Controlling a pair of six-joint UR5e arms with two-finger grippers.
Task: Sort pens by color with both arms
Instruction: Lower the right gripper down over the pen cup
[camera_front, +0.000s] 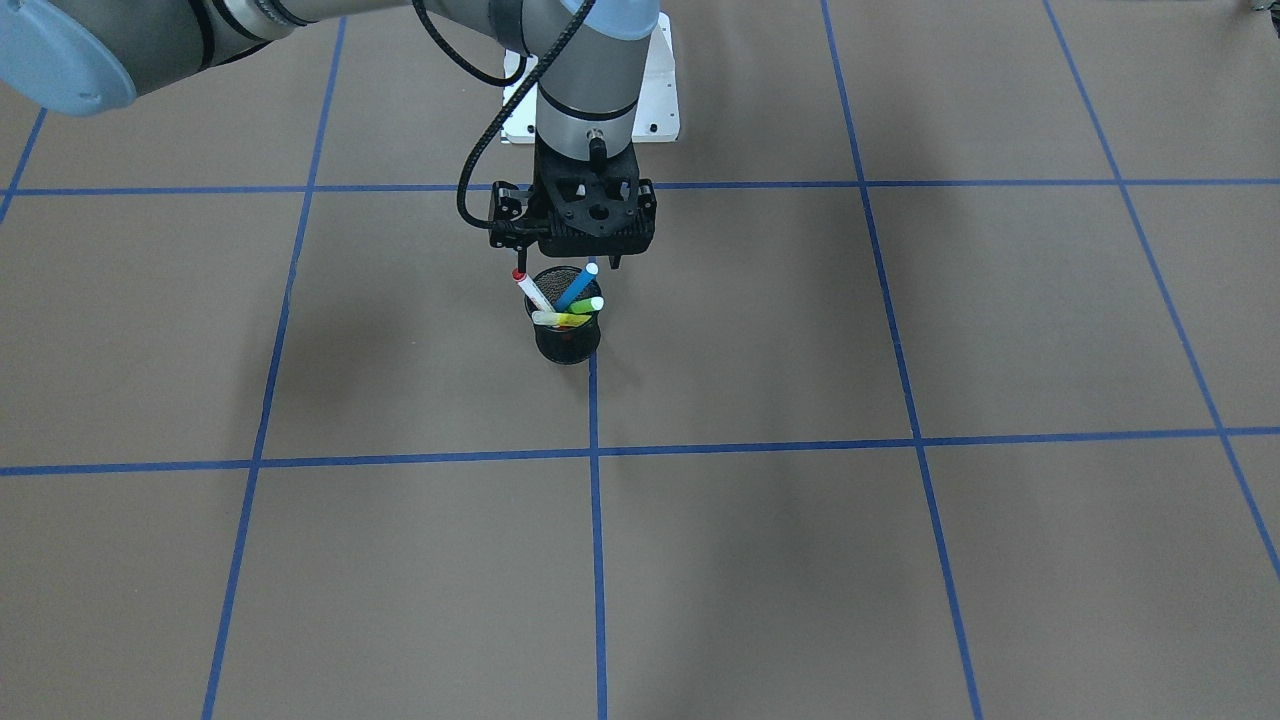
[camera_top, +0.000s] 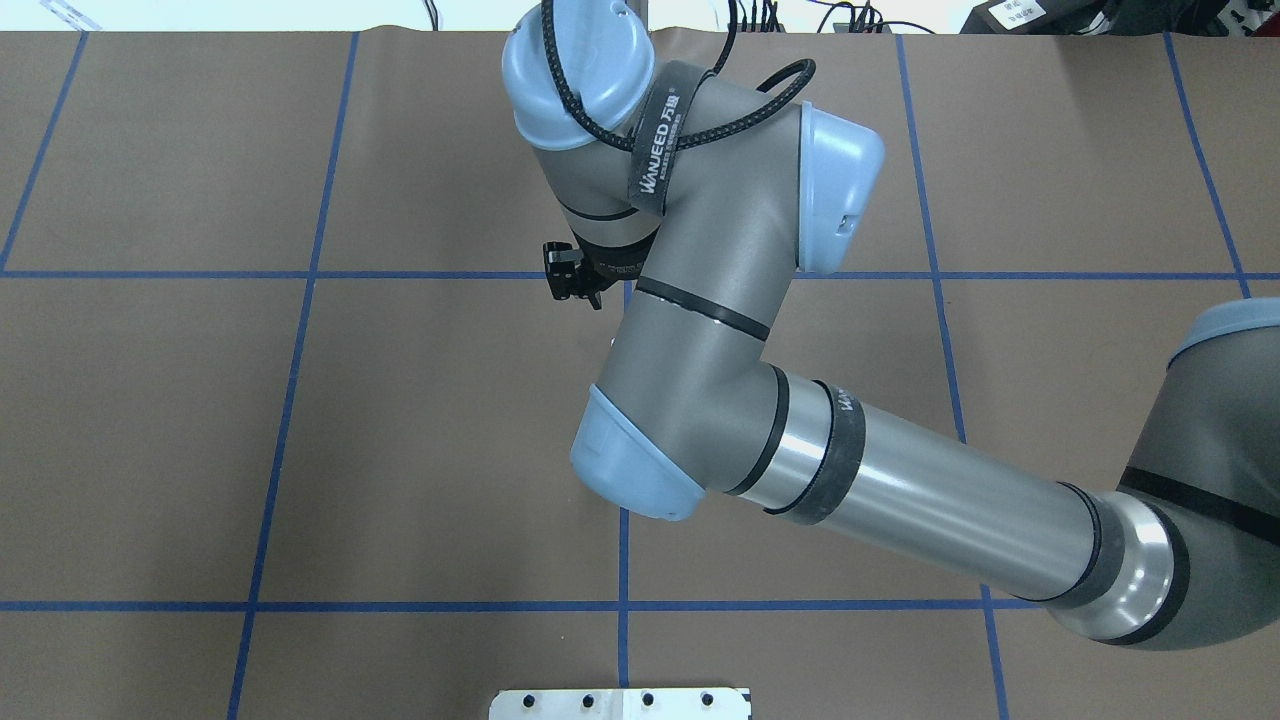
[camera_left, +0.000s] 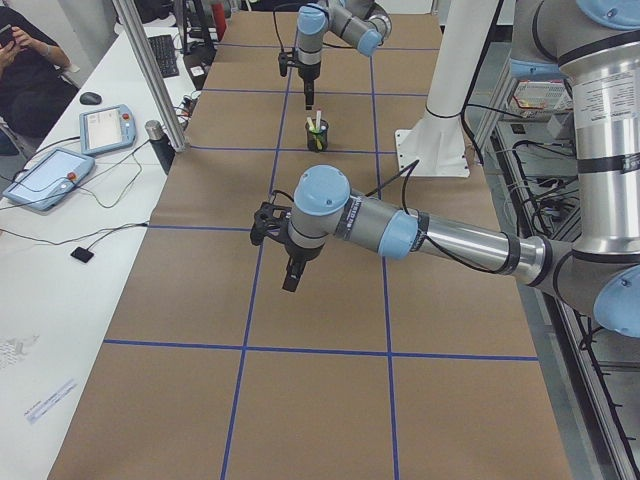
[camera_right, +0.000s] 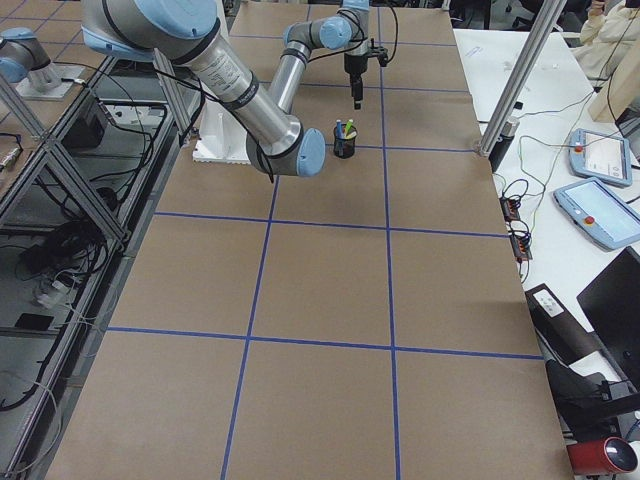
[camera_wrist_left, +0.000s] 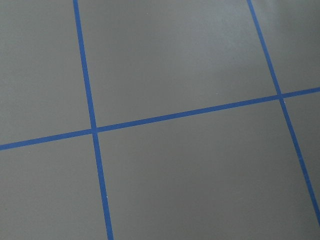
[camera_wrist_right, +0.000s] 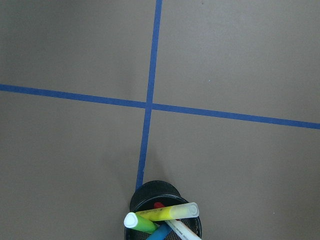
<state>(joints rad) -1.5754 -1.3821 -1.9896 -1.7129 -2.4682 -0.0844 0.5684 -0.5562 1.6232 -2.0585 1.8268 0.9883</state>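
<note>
Several pens stand in a black mesh cup (camera_front: 567, 343) on a blue tape line: a white one with a red cap (camera_front: 530, 290), a blue one (camera_front: 576, 287), a light green one (camera_front: 588, 305) and a yellow one (camera_front: 560, 319). My right gripper (camera_front: 567, 265) hangs straight down just over the cup, open, with the pen tips below finger level and nothing held. The right wrist view shows the cup (camera_wrist_right: 167, 207) at its bottom edge. In the overhead view my right arm (camera_top: 700, 330) hides cup and pens. My left gripper (camera_left: 290, 278) hovers over bare table well away from the cup (camera_left: 317, 138); I cannot tell whether it is open or closed.
The white base pedestal (camera_front: 655, 100) sits right behind the cup. Blue tape lines (camera_wrist_left: 94, 131) grid the brown table cover. A side table with tablets (camera_left: 45, 175) and a seated person (camera_left: 30, 60) runs along the far edge, past metal posts (camera_right: 510, 95).
</note>
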